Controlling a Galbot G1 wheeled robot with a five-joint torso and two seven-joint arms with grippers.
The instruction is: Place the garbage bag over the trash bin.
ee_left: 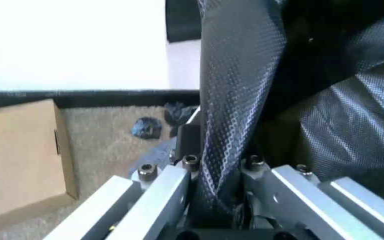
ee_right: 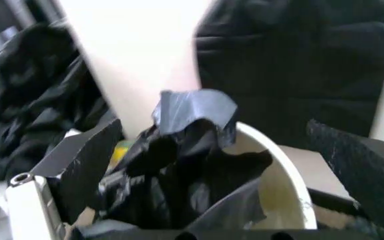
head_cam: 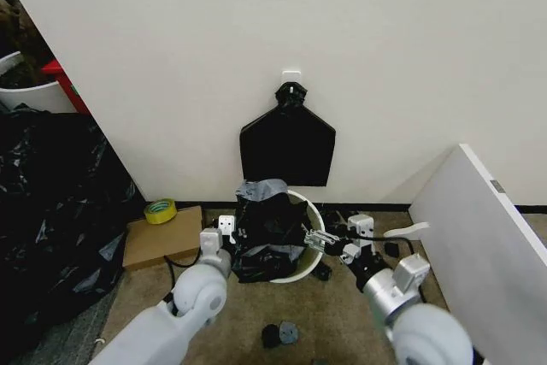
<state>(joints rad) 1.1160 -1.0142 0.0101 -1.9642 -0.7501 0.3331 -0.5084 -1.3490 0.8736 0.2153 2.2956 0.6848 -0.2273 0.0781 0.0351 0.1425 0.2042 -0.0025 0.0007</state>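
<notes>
— Both grippers are at the bin, then? What are they doing?

— Left gripper (ee_left: 219, 200) is clamped on a fold of the garbage bag (head_cam: 267, 230); the left wrist view has the textured black film pinched between the two metal jaws. In the head view that gripper (head_cam: 224, 230) sits at the bin's left side, touching the bag. The right gripper (head_cam: 318, 239) is at the bin's right rim with its jaws spread wide; in the right wrist view its dark fingers (ee_right: 85, 160) stand on either side of the bag (ee_right: 185, 170) without closing on it.

— Where is the bag itself?

— Bunched up, crinkled, standing partly inside the trash bin (head_cam: 309, 211) and spilling over its left front wall. The right part of the cream rim (ee_right: 292, 185) is bare.

— And around it?

— A big heap of black plastic (head_cam: 51, 211) lies at the far left. A white board (head_cam: 479, 228) leans at the right. A flat black bundle (head_cam: 287, 147) hangs on the wall from a white hook, just above the bin. A cardboard box (head_cam: 162, 237) lies left of the bin with a roll of yellow-green tape (head_cam: 160, 210) on it.
</notes>
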